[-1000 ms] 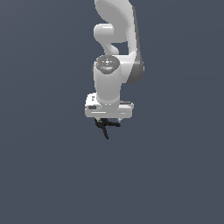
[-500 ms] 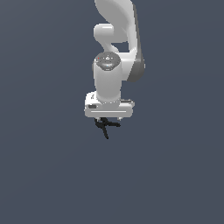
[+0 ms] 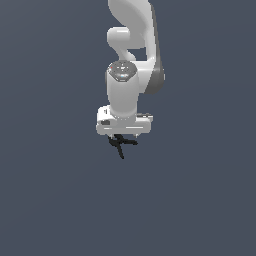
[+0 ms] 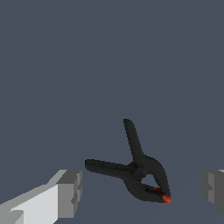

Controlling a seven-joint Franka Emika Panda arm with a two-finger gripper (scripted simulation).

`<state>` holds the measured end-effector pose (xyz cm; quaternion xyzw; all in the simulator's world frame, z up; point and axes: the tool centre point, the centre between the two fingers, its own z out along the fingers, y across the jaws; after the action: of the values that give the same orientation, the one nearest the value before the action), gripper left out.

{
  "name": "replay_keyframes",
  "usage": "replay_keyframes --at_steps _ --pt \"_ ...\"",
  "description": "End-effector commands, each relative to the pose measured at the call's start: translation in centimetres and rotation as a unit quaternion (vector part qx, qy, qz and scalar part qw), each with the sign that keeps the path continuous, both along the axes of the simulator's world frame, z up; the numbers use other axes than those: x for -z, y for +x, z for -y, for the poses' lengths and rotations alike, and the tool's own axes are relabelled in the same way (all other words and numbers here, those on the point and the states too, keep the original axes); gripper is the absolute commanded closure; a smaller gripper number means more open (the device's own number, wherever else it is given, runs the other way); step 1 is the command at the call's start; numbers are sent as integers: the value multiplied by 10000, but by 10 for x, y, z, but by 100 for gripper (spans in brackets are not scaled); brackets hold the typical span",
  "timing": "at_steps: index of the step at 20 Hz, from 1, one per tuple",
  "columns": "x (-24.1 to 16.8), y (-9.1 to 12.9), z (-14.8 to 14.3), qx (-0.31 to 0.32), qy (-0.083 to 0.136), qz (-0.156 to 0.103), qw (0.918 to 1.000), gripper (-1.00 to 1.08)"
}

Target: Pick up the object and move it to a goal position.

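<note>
In the wrist view the two grey fingers [image 4: 70, 192] stand spread wide, one at each side of the frame, and the object [image 4: 135, 170] lies in the gap between them, touching neither. It is a small black spring clamp: two thin handles splayed in a V, a pivot, and curved jaws ending in an orange-red tip. The fingers are released and hold nothing. In the exterior view the white gripper [image 3: 123, 136] hangs just above the object [image 3: 120, 144], over a plain grey-blue desk [image 3: 55, 200].

The arm's [image 3: 131, 30] upper part is cut off by the exterior view's edge.
</note>
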<state>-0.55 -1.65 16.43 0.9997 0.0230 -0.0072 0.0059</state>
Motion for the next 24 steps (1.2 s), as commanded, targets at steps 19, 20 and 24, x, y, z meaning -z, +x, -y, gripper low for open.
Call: replay_keyframes --at_steps 19,20,24 --pt "52 -30 20 -2045 12 -4 9789 -92" --pt "55 -32 21 -2172 15 -3 9761 -92" --pt "67 -40 25 -2679 30 3 9634 -92"
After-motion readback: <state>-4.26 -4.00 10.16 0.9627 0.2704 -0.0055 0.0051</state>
